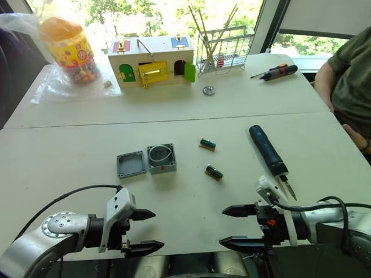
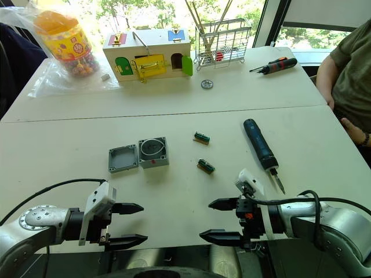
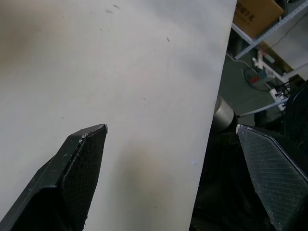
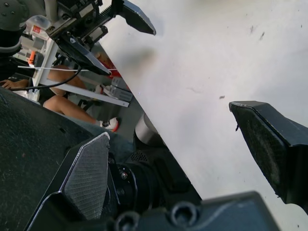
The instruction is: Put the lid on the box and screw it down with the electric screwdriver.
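Tools at frame bottom: left tool [image 1: 142, 231] and right tool [image 1: 236, 227] both spread wide, holding nothing, over the white surface [image 1: 69, 156]. Mid-frame, lid [image 1: 130, 164] touches box [image 1: 161, 158], both open-side up. Electric screwdriver [image 1: 268, 152] lies centre right, bit nearest.

The left gripper [image 1: 145, 231], two black tapered fingers on a white wrist block and a silver-grey arm, points inward toward the right one, jaws spread wide, nothing between them. The right gripper [image 1: 235, 227], also two black tapered fingers on a white-and-black wrist with a silver-grey forearm and black cables looping over it, points back at the left gripper, its jaws equally wide and empty. The two sets of fingertips face each other, apart, the right set slightly higher.
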`<action>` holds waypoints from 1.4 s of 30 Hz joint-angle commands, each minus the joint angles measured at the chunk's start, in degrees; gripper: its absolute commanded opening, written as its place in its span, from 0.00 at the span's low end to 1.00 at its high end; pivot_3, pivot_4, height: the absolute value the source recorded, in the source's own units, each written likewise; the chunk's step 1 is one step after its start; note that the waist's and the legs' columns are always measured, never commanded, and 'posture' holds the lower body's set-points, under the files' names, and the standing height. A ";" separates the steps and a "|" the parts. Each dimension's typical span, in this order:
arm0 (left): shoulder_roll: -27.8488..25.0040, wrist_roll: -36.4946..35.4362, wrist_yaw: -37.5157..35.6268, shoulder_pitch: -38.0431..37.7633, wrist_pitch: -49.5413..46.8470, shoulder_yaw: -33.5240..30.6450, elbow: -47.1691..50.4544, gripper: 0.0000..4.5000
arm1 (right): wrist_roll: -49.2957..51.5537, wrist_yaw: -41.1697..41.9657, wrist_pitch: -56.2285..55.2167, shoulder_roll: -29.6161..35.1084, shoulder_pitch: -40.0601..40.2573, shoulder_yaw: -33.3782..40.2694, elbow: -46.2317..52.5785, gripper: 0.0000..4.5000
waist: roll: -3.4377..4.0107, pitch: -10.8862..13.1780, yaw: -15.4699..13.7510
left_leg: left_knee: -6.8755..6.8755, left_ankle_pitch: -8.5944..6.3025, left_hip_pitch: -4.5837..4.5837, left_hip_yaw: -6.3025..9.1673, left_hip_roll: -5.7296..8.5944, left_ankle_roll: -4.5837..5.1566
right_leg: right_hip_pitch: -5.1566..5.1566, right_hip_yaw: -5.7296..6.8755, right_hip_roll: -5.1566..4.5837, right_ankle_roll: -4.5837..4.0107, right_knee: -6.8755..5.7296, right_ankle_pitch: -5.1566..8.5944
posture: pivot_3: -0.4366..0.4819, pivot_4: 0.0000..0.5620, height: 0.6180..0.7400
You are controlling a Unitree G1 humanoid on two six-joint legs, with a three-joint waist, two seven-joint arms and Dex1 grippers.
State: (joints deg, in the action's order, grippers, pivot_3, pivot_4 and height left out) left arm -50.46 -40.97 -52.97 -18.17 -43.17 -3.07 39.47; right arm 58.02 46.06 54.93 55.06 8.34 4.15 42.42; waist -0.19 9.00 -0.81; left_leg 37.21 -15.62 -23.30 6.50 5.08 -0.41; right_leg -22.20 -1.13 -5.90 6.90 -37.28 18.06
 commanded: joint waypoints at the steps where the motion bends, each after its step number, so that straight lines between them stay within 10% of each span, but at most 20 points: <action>1: 0.34 -1.44 0.27 0.35 0.26 -1.22 1.24 0.98 | 1.86 -0.18 0.44 -0.40 -0.65 0.27 0.74 1.00 | 0.00 0.00 0.00 | 0.00 0.00 0.00 0.00 0.00 0.00 | 0.00 0.00 0.00 0.00 0.00 0.00 | 0.48 0.27 1.00; 24: -7.03 5.08 1.63 1.04 0.93 -1.86 1.09 0.98 | 5.72 -4.52 3.67 -1.43 -5.72 0.47 0.05 1.00 | 0.00 0.00 0.03 | -0.01 0.00 0.00 0.00 0.00 0.00 | -0.02 0.00 0.00 0.00 0.00 0.00 | 0.48 0.27 1.00; 32: -15.73 8.07 -10.24 30.60 2.29 2.95 -11.33 0.98 | 12.29 -6.66 5.26 -2.41 -15.18 0.96 -3.23 1.00 | -0.04 0.05 -0.02 | 0.02 0.02 0.00 0.08 0.04 -0.04 | -0.02 0.10 0.00 -0.07 0.01 -0.04 | 0.48 0.27 1.00; 42: -7.99 26.03 -23.16 58.88 6.34 28.14 -23.63 0.98 | 11.06 -15.81 4.46 -9.13 -20.90 -2.57 -1.17 1.00 | -0.12 0.09 0.77 | 0.02 0.19 -0.09 -0.02 0.00 -0.27 | -0.21 0.09 0.14 0.01 -0.21 -0.06 | 0.48 0.27 1.00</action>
State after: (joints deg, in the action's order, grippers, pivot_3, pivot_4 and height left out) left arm -58.78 -17.59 -74.66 39.04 -37.62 23.11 16.36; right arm 68.44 31.74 60.35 46.43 -12.07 1.25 39.09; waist -0.31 9.09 -0.05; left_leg 37.26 -15.45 -23.40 6.49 5.08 -0.64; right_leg -22.41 -1.05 -5.67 6.91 -37.51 17.99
